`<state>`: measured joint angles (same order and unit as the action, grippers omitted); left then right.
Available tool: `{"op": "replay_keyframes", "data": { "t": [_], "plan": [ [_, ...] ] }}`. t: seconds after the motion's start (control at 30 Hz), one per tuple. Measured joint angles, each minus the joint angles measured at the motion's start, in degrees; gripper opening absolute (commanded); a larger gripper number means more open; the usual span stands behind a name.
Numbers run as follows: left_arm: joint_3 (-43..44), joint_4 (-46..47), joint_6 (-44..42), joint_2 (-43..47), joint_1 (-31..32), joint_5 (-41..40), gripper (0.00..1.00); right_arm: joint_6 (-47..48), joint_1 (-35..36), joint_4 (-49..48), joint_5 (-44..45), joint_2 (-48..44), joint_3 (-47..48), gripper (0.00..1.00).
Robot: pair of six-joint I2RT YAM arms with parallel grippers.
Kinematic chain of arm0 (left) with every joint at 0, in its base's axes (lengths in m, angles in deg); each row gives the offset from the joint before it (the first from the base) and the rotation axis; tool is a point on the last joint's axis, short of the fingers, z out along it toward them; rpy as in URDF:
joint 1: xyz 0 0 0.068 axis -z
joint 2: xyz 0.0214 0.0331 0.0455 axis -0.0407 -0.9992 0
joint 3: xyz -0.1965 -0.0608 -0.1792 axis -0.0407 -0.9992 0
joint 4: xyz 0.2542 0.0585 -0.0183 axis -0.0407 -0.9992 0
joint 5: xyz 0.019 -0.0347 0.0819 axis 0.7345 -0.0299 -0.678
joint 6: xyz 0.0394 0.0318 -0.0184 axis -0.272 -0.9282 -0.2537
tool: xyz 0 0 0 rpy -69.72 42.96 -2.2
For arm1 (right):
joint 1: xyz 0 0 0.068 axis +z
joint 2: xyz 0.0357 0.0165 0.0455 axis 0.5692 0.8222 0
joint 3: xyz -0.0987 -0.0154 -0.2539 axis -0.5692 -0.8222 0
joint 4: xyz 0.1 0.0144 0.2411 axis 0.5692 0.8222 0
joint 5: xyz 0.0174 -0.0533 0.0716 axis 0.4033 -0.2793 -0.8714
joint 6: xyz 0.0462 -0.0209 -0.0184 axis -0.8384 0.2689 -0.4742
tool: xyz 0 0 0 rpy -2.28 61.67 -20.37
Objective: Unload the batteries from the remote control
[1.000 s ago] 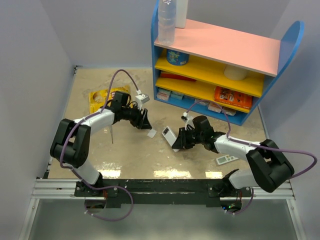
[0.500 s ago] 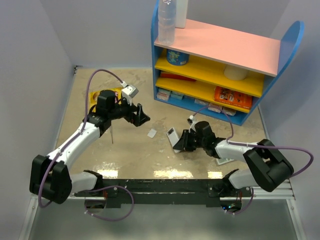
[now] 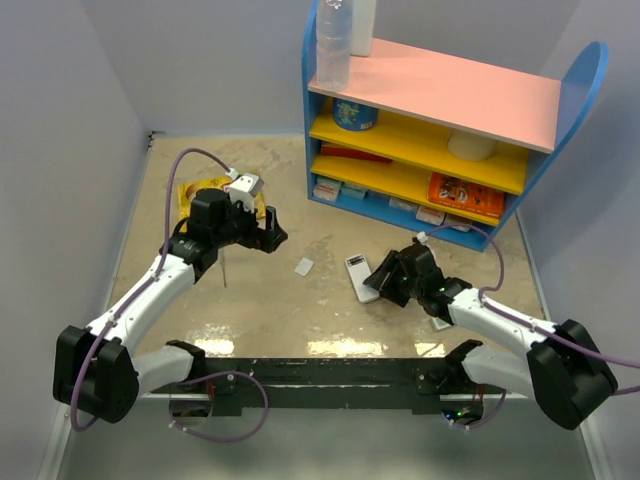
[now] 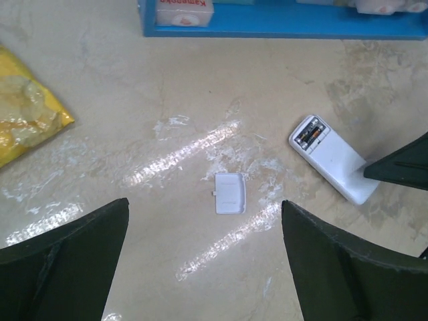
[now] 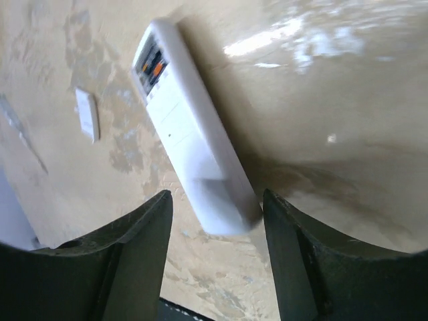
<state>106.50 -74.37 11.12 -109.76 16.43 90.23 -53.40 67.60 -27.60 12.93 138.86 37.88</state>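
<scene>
Two batteries (image 4: 311, 134) sit in the open slot of the remote (image 4: 334, 160), which lies back-up on the table (image 4: 134, 100). The left claw (image 3: 272, 228) gapes wide and holds nothing. The right claw (image 5: 217, 195) straddles the remote's end, released. Red lettering on a box (image 4: 184, 12) is unreadable.

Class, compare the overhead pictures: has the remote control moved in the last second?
Yes. The remote control shifted rightward, farther from the white cover piece, which stayed put.
</scene>
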Motion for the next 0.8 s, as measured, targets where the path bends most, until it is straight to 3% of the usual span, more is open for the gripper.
{"op": "replay_keyframes", "data": {
  "t": [0.2,0.4,0.57,0.8],
  "plan": [
    [0.0,-3.1,0.3,3.5,0.0,-5.8,1.0,-9.7,0.0,20.6,12.4,-4.1,7.6,0.6],
    [0.0,-5.6,0.6,4.0,0.0,-9.0,1.0,-19.5,-0.1,42.2,24.4,0.6,16.6,0.62],
    [0.0,-6.0,0.6,6.1,0.0,-10.3,1.0,-23.7,-2.3,51.3,29.1,2.0,16.7,0.61],
    [0.0,-6.0,0.6,7.3,0.0,-10.6,1.0,-24.2,-8.9,55.2,32.2,2.2,16.7,0.6]
  ]
}}
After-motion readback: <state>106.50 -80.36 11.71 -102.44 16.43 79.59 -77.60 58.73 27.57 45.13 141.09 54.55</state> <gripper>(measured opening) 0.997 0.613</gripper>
